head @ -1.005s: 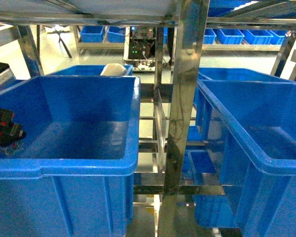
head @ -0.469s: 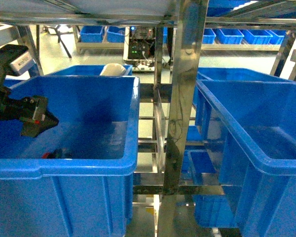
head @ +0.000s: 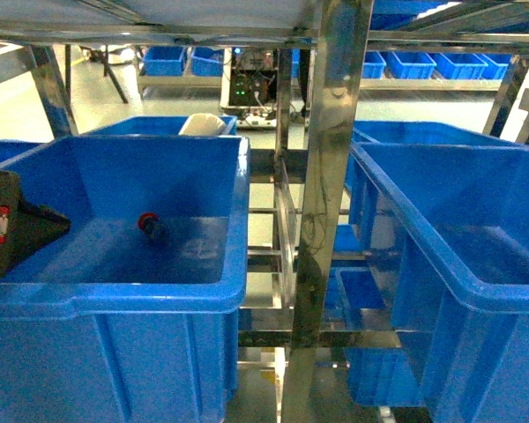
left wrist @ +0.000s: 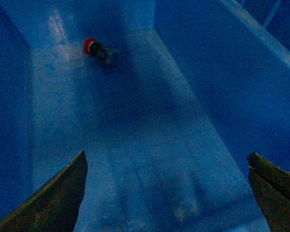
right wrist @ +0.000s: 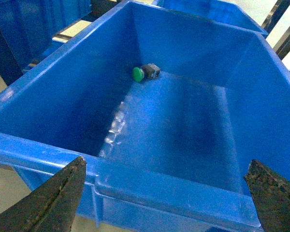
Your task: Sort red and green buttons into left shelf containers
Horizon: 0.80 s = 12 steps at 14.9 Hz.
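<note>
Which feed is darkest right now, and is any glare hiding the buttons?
Left wrist view is darkest, deep shadow over the tub floor, yet the red button still reads. Right wrist view is evenly lit; green button is sharp. Head view: glare only on the steel post.

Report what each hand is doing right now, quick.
Left hand: open, holding nothing, above the floor of a blue tub with the red button lying in it.
Right hand: open, holding nothing.
</note>
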### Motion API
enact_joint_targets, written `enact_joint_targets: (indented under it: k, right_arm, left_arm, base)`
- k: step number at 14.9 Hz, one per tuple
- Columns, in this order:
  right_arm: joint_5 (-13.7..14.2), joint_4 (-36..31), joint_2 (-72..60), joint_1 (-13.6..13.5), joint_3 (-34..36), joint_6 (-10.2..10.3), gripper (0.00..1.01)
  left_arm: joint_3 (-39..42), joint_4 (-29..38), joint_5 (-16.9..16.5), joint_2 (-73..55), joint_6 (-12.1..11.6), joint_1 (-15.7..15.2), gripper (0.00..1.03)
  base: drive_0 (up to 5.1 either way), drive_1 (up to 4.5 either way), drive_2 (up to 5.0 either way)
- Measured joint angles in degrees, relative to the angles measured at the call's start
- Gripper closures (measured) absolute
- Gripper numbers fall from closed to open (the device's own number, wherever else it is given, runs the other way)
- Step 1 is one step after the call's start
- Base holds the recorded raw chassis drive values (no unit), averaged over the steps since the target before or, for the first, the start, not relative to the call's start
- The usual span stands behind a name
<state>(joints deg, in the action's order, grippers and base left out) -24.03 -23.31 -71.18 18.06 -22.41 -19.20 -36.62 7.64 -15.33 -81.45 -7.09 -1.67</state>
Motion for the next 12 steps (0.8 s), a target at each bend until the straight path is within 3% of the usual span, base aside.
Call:
enact_joint_targets:
  k: [4,9,12]
  right_arm:
    - [0.0,0.0,0.0,0.0,0.0,0.0,0.03]
    - [0.0,-0.1,0.0,0.0,0.0,0.0,0.03]
    - [0.1,0.0,0.0,0.0,0.0,0.0,0.03]
  left_arm:
    - [5.8,1.1,-0.3,6.9,1.8,-2.4,0.05]
    - [11.5,4.3,2.1,24.3,9.9,-5.8,0.05]
    - [14.3,2.8,8.3,35.9,15.3,-3.8,0.05]
  base:
    - [0.0,0.0,0.0]
    - [0.0,0.0,0.0]
    - [0.0,0.0,0.0]
